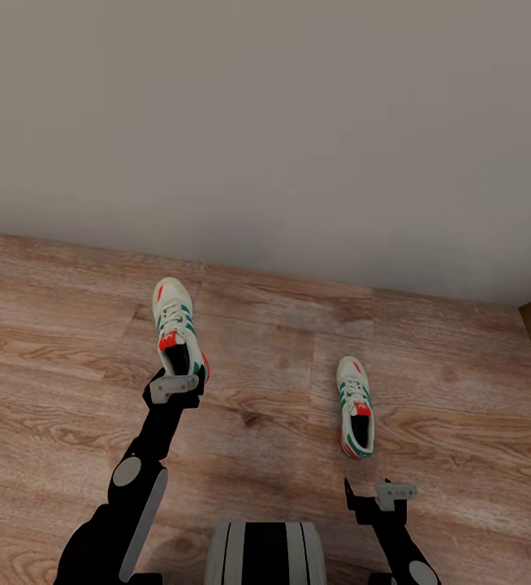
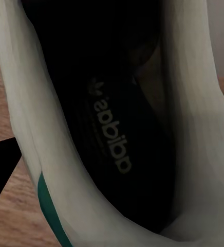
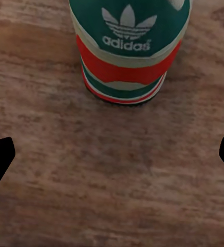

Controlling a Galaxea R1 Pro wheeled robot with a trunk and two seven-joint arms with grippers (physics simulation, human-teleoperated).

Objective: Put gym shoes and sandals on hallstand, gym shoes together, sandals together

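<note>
The left tool [image 1: 176,383] grips the heel of one gym shoe [image 1: 176,329], while the right tool [image 1: 377,496] hovers open behind the other gym shoe [image 1: 355,405] on the wood floor [image 1: 282,366].

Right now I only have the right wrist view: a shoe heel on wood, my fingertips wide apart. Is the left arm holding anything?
Observer: Yes. In the head view the left gripper is at the heel of the other gym shoe; its wrist camera looks straight into that shoe's dark insole.
Operator: Where's my shoe relative to my gripper?
Observer: The right gym shoe lies on the corridor floor just ahead of the right gripper, not touching.
Operator: Which way does it point?
Observer: Toe toward the wall, heel toward you.
</note>
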